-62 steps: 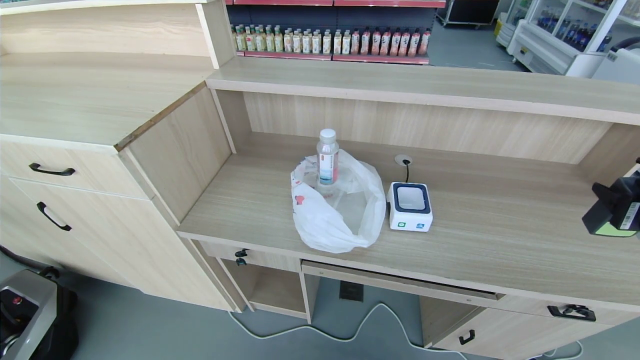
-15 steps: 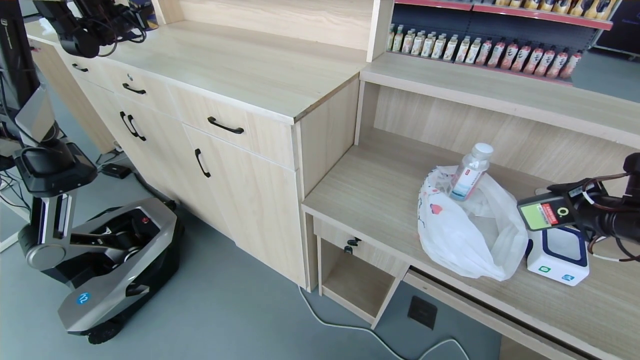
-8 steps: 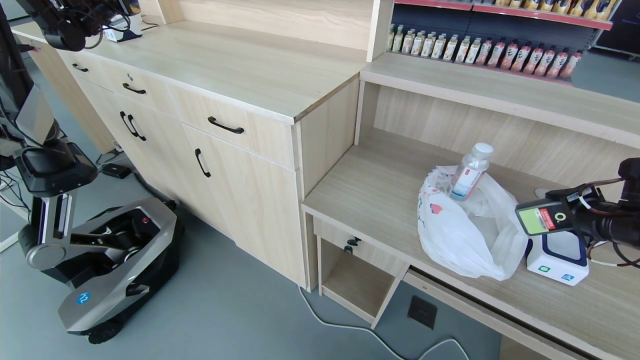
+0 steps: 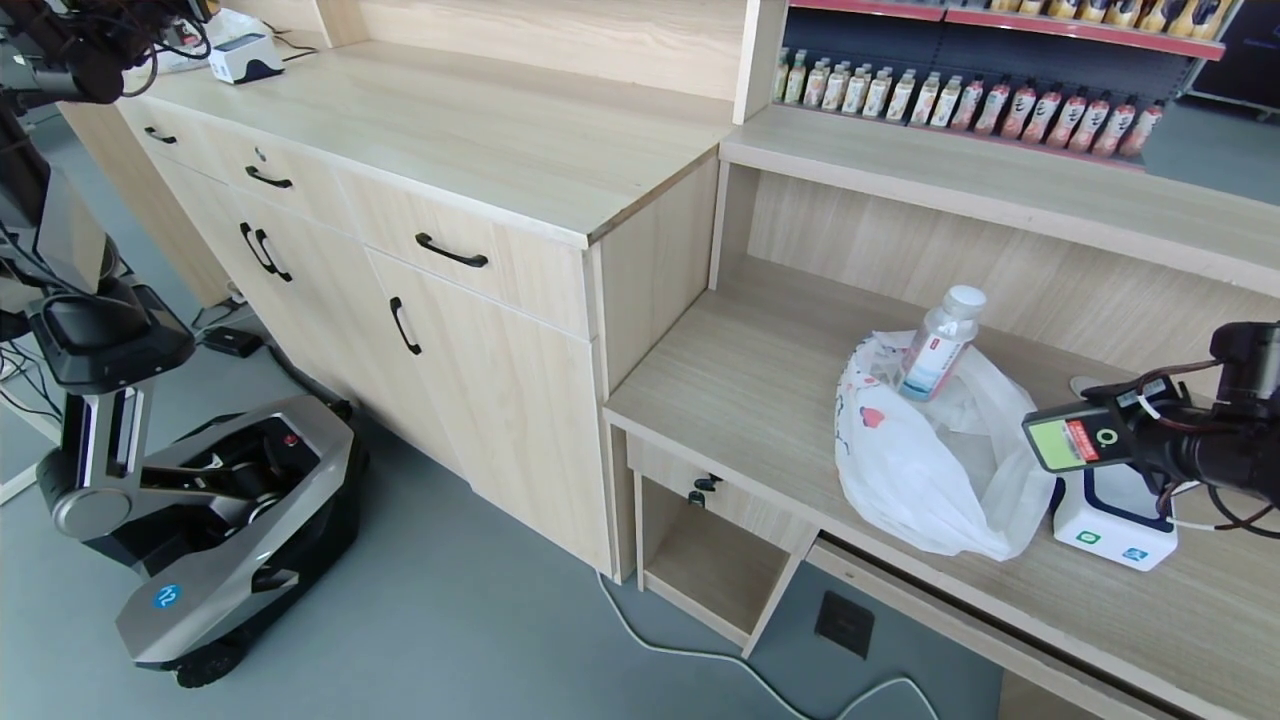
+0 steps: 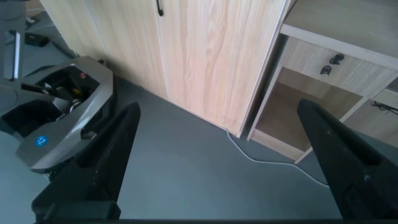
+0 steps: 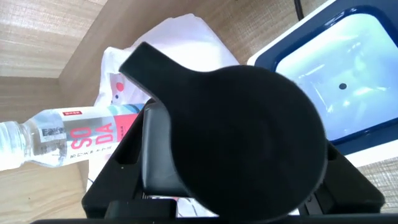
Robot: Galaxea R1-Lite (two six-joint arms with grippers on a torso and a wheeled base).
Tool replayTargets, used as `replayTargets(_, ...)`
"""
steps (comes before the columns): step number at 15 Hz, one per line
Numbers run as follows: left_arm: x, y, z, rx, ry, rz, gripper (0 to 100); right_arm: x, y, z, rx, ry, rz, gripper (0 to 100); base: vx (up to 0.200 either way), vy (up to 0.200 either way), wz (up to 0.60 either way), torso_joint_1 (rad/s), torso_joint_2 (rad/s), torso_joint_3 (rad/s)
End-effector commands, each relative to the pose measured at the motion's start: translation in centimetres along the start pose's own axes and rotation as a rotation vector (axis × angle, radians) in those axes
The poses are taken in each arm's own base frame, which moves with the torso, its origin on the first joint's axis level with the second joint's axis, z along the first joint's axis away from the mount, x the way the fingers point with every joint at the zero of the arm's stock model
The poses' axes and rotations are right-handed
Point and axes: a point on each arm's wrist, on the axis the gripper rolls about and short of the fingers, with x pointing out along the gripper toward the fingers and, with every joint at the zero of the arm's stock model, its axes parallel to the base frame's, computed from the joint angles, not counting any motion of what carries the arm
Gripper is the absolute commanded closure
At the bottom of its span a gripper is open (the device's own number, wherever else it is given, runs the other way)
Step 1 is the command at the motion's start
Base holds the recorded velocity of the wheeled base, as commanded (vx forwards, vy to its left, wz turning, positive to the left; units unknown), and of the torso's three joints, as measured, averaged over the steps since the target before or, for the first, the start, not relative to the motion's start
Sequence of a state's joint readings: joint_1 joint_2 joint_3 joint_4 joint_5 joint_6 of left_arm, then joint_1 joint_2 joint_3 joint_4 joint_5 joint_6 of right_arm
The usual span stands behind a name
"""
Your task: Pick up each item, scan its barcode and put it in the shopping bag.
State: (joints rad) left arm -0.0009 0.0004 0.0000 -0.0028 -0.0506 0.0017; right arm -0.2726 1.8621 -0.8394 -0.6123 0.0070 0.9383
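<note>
— Grippers first: how do they stand?

— Right gripper (image 4: 1125, 437) is clamped on a small black box (image 4: 1078, 441) with a green face and a red label. It holds the box in the air just above the white square scanner (image 4: 1112, 517) with the blue-rimmed window, over the scanner's bag-side edge. Left gripper (image 5: 217, 109) has its fingers spread wide with nothing between them, over the grey floor (image 5: 186, 168), well apart from the scanner.

— And the other goods?

— White crinkled plastic shopping bag (image 4: 925, 470) lies against the scanner's side on the light wooden counter (image 4: 760, 390). Clear plastic bottle (image 4: 934, 345) with a white cap and a red-and-blue label stands upright at the bag's end farther from the scanner. Whether it stands inside the bag's mouth, I cannot tell.
</note>
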Motion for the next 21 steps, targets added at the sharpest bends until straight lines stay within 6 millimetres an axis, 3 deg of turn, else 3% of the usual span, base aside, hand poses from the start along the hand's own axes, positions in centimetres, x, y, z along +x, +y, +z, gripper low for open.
replayTargets(1, 0.0, 0.0, 0.0, 0.0, -0.001, 0.001, 0, 0.5, 0.1, -0.5, -0.005, 0.016, -0.003, 100, 0.0, 0.0, 0.0, 0.0, 0.0, 0.0)
replayTargets(6, 0.0, 0.0, 0.0, 0.0, -0.001, -0.001, 0, -0.3, 0.9, -0.4, -0.017, 0.007, 0.026, 100, 0.0, 0.0, 0.0, 0.0, 0.0, 0.0)
replayTargets(8, 0.0, 0.0, 0.0, 0.0, -0.001, 0.001, 0, -1.6, 1.9, -0.2, -0.074, -0.013, 0.065, 100, 0.0, 0.0, 0.0, 0.0, 0.0, 0.0)
replayTargets(11, 0.0, 0.0, 0.0, 0.0, -0.001, 0.001, 0, -3.8, 3.4, -0.9, -0.438, -0.053, 0.15, 100, 0.0, 0.0, 0.0, 0.0, 0.0, 0.0)
replayTargets(15, 0.0, 0.0, 0.0, 0.0, -0.001, -0.001, 0, -3.8, 3.1, -1.7, -0.906, -0.213, 0.225, 100, 0.0, 0.0, 0.0, 0.0, 0.0, 0.0)
replayTargets(21, 0.0, 0.0, 0.0, 0.0, -0.001, -0.001, 0, -4.1, 2.4, -3.2, -1.215, -0.319, 0.252, 100, 0.0, 0.0, 0.0, 0.0, 0.0, 0.0)
